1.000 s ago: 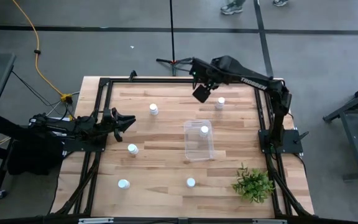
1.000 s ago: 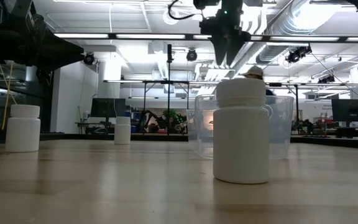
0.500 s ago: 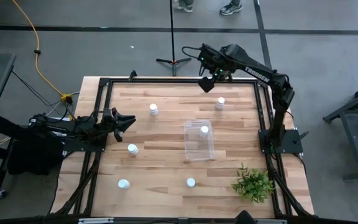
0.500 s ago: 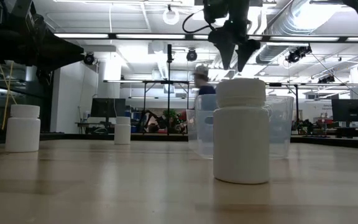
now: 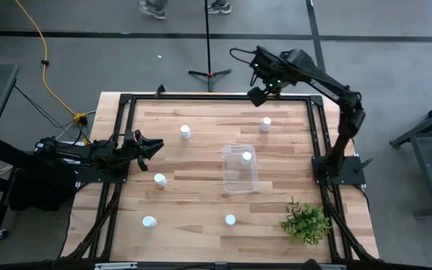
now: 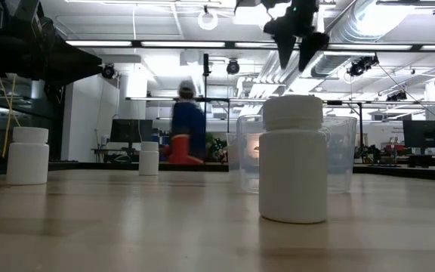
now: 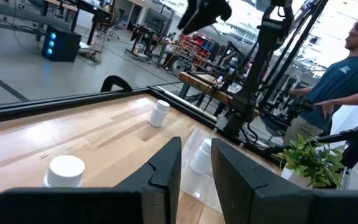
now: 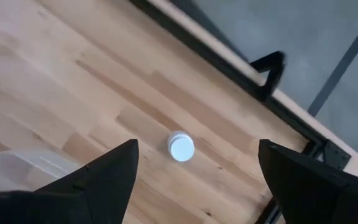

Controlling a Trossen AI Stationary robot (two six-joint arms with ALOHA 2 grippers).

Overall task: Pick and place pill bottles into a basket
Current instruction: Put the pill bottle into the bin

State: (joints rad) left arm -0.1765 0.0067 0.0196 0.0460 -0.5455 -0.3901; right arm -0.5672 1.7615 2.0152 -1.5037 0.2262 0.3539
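Pale wood-plank table w/ black frame; I see six white pill bottles on it. One sits inside the clear plastic basket, at its far end. The basket is near the table's centre, a bit toward the right edge.

Other five are out on the wood: one near the far right corner, one toward the far edge left of centre, one left of the basket, one near the front left corner, one by the front edge below the basket. All upright, well apart from each other.

Right gripper is raised high over the far edge, beside the far-right bottle but not over it. Fingers spread wide, nothing btwn them; its wrist cam looks down on that bottle.

Left gripper waits at the left edge, jaws slightly apart, empty.

Green plant at the front right corner. In low view a person in blue top is in the room behind; left wrist view shows another person beyond the table.
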